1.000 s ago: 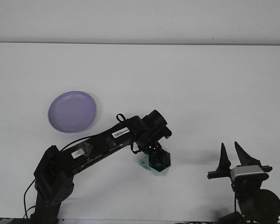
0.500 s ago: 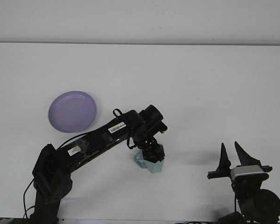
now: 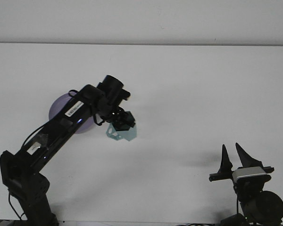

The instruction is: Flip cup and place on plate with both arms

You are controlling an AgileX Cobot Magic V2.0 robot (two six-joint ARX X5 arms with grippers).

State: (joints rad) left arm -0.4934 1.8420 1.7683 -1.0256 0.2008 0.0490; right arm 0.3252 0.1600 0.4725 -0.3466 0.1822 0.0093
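The left gripper [image 3: 124, 121] is clamped on the pale teal cup [image 3: 122, 131], holding it clear of the table [image 3: 203, 94] just at the 4 o'clock edge of the purple plate [image 3: 61, 106], presumably to set it down there. A second ago the cup was low just in front of the table's middle; it has since been carried up and left, while the right gripper [image 3: 236, 157] stays parked at 5 o'clock, fingers spread and empty.

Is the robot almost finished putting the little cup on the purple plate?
Partly. Done: the left hand has picked up the pale blue-green cup and holds it off the white table. In hand: the cup hangs just right of the round purple plate. Left: setting the cup on the plate. The right hand waits open, near the table's front edge.
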